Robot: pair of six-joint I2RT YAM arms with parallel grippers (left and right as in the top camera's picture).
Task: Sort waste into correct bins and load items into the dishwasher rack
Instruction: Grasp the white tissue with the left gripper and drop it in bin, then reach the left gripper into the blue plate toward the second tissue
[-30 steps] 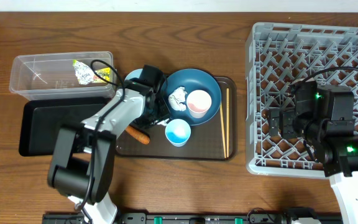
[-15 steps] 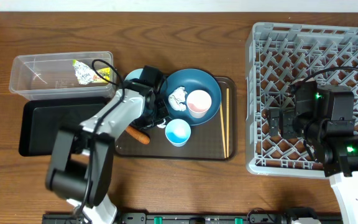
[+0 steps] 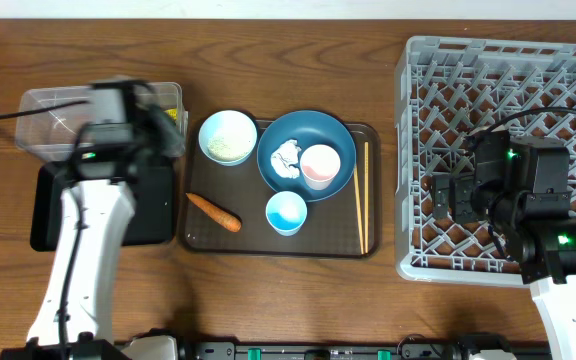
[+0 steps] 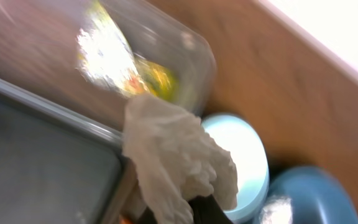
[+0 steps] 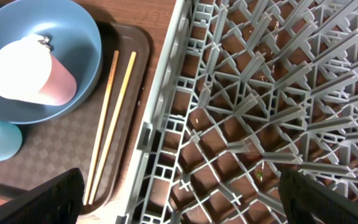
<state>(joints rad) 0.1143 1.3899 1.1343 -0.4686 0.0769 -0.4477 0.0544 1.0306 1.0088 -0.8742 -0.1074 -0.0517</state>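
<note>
My left gripper (image 3: 158, 135) is shut on crumpled white paper (image 4: 179, 149) and hangs over the right end of the clear tub (image 3: 43, 105) and black tray (image 3: 53, 215). The left wrist view is blurred. The tub (image 4: 185, 43) holds the yellow-green wrapper (image 4: 107, 53). The white bowl (image 3: 228, 137) holds rice. The dark blue dish (image 3: 306, 135) holds more white paper (image 3: 286, 155) and the pink cup (image 3: 320, 165). The light blue cup (image 3: 286, 212), carrot piece (image 3: 214, 211) and chopsticks (image 3: 363, 195) lie nearby. My right gripper (image 5: 179, 211) is open and empty above the grey rack (image 3: 508, 80).
The dish, cups, carrot and chopsticks all sit on a dark brown serving tray (image 3: 338, 240) between the bins and the rack. In the right wrist view the rack's left wall (image 5: 160, 124) stands right next to that serving tray's edge and the chopsticks (image 5: 110, 124).
My left arm has swung left from the serving tray to the tub and black tray, carrying white paper. The white bowl is now uncovered. The right arm has not moved.
</note>
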